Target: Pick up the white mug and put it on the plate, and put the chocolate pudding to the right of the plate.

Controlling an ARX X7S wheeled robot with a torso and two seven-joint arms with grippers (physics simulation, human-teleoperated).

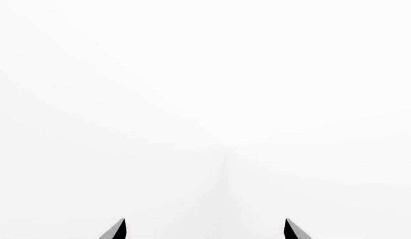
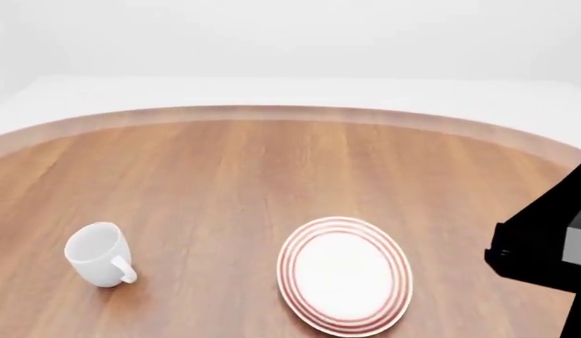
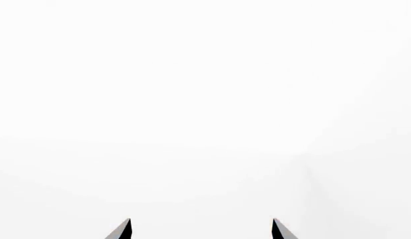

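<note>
In the head view the white mug (image 2: 98, 253) stands upright on the wooden table at the front left, handle toward the front right. The plate (image 2: 345, 274), white with red-orange rings, lies at the front centre-right. The chocolate pudding is out of view. My left gripper (image 1: 205, 230) shows only two dark fingertips spread wide apart against blank white, with nothing between them. My right gripper (image 3: 201, 230) looks the same, open and empty. Neither gripper's jaws show in the head view; a black part of the right arm (image 2: 544, 253) sits at the right edge.
The round wooden table (image 2: 271, 169) has a pale rim (image 2: 271, 111) at the back, with white floor and wall beyond. Both wrist views face blank white surroundings.
</note>
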